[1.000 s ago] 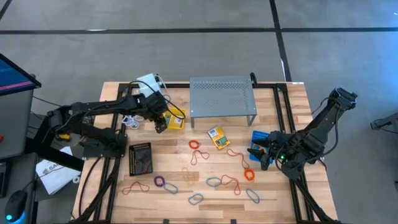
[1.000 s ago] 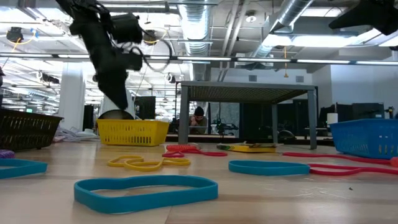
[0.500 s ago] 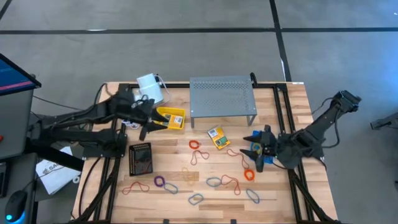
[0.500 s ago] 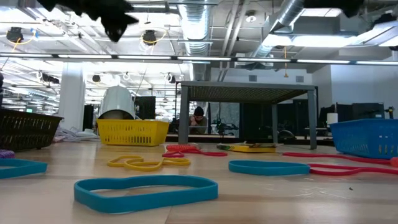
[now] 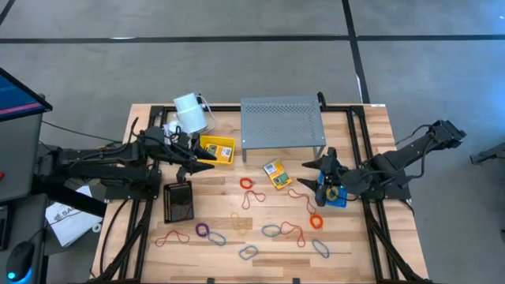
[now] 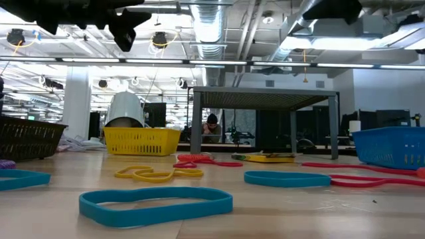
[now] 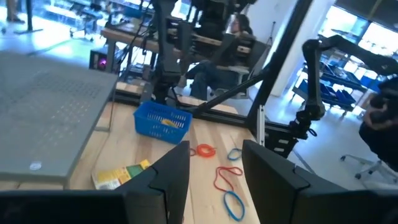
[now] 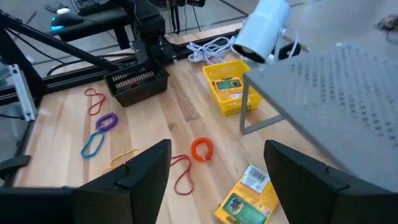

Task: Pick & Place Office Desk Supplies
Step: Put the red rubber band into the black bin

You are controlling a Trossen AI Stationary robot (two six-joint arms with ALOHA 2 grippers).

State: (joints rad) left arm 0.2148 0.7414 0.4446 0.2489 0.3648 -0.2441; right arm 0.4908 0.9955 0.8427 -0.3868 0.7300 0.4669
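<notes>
**Grippers both clear of the supplies, nothing held**

Left gripper (image 5: 196, 157) hangs above the table just beside the yellow basket (image 5: 217, 150), fingers parted, nothing between them. Right gripper (image 5: 322, 172) hovers beside the blue basket (image 5: 332, 194), fingers spread wide, empty.

Crayon box (image 5: 275, 174) lies flat in front of the grey perforated shelf (image 5: 282, 122); another sits in the yellow basket. Rubber bands (image 5: 272, 230) are scattered loose over the front half of the table. Black basket (image 5: 177, 201) at the left side.
</notes>
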